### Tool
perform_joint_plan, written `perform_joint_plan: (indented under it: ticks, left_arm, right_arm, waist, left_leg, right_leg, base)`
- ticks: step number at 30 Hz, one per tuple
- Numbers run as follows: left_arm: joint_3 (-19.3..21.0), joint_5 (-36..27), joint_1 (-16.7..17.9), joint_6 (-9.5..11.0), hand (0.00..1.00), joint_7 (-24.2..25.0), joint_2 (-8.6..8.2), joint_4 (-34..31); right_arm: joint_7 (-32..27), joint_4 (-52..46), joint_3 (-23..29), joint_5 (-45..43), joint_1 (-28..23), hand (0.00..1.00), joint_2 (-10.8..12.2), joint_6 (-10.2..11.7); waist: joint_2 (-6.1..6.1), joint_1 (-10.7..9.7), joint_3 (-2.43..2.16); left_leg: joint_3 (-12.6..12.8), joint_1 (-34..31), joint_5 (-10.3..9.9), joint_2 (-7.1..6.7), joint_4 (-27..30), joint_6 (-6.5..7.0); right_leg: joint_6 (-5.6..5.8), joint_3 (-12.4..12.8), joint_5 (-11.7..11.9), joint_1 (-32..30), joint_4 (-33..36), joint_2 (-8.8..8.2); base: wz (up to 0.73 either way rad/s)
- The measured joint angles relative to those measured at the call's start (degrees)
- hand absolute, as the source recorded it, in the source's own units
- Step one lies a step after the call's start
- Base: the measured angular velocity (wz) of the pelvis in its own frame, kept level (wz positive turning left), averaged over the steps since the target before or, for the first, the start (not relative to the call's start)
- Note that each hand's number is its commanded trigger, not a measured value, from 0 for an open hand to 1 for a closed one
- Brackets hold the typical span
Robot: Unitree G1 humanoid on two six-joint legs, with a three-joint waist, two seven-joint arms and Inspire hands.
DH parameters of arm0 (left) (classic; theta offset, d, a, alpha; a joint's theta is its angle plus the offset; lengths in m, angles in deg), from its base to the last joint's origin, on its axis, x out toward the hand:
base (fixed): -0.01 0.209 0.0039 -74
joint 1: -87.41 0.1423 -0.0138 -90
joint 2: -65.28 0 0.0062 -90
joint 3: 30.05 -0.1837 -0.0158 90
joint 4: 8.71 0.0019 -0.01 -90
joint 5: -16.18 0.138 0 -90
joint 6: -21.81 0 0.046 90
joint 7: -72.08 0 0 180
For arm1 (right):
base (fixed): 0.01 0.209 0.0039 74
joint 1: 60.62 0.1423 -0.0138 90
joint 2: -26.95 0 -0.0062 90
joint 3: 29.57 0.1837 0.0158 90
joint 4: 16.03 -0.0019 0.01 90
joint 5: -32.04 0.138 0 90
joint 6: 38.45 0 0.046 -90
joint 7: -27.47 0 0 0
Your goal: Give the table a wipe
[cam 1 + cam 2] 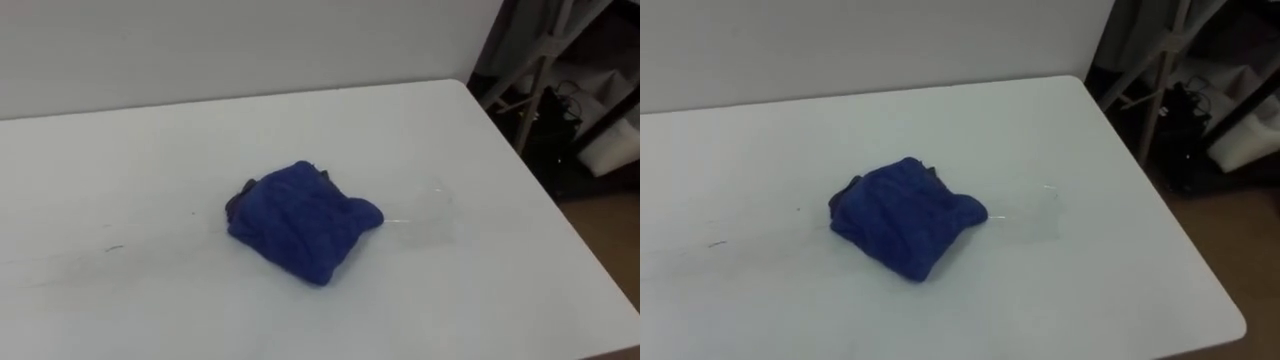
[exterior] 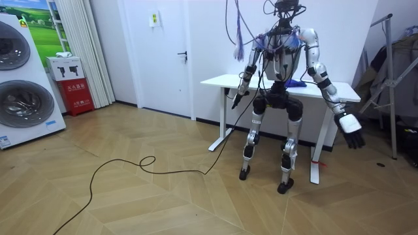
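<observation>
- Left eye view: blue cloth [image 1: 300, 220] lies crumpled in a heap near the middle of the white surface [image 1: 140, 140].
- Faint glossy patch [image 1: 425, 212] on the surface just right of the cloth; small dark mark [image 1: 113, 247] well to its left.
- Room view: robot stands at the surface, back to camera, arms lowered.
- Right hand [image 2: 351, 127] hangs past the surface's end on the room view's right, fingers spread, holding nothing.
- Left hand [image 2: 238, 99] sits below the surface edge; fingers open.
- Writing: red box [image 2: 78, 94] carries white print, white box [image 2: 63, 67] on top of it has black pictograms, yellow sign [image 2: 155, 18] hangs on the door; all too small to read.
- Containers: 2 stacked washing machines [image 2: 19, 104], doors shut; contents not visible.
</observation>
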Motion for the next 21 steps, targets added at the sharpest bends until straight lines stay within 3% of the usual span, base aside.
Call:
perform_joint_plan:
  ticks: [4,8,14,21]
  left_arm:
    - [-0.9,0.0,-1.6,0.4,0.00,0.2,0.27,4.1]
    - [-4.5,0.0,-2.5,1.1,0.00,0.2,0.36,7.3]
    - [-9.3,0.0,-3.6,2.5,0.00,0.0,0.36,12.8]
    - [-10.8,0.0,-2.9,3.0,0.00,-0.9,-0.04,14.9]
  right_arm:
    - [5.8,3.9,-7.3,-3.3,-0.1,0.00,0.7,-0.5]
    - [9.7,6.2,-14.3,-11.0,1.5,0.00,1.3,-1.7]
    - [11.5,6.4,-22.8,-24.7,4.6,0.00,3.5,-1.6]
    - [12.4,3.7,-28.9,-33.0,6.6,0.00,4.4,-1.6]
  waist:
    - [0.27,0.8,-0.04]
    - [0.93,2.2,-0.03]
    - [2.27,3.2,0.20]
    - [2.63,5.7,0.23]
  left_leg:
    - [0.0,1.0,0.0,-0.02,0.0,0.03]
    - [-0.1,1.2,0.0,-0.02,0.2,0.04]
    - [-0.9,2.0,-0.1,-0.02,0.4,0.01]
    - [-1.2,1.3,-0.1,-0.03,0.5,0.02]
  right_leg:
    - [0.04,0.0,0.0,0.6,-0.2,0.00]
    - [0.02,0.0,-0.1,0.8,-0.3,0.00]
    - [0.05,-0.9,0.0,2.5,-0.8,0.00]
    - [-0.01,-1.1,0.1,2.5,-0.8,0.05]
  base:
    - [0.00]
    - [0.00]
    - [0.06]
    - [0.01]
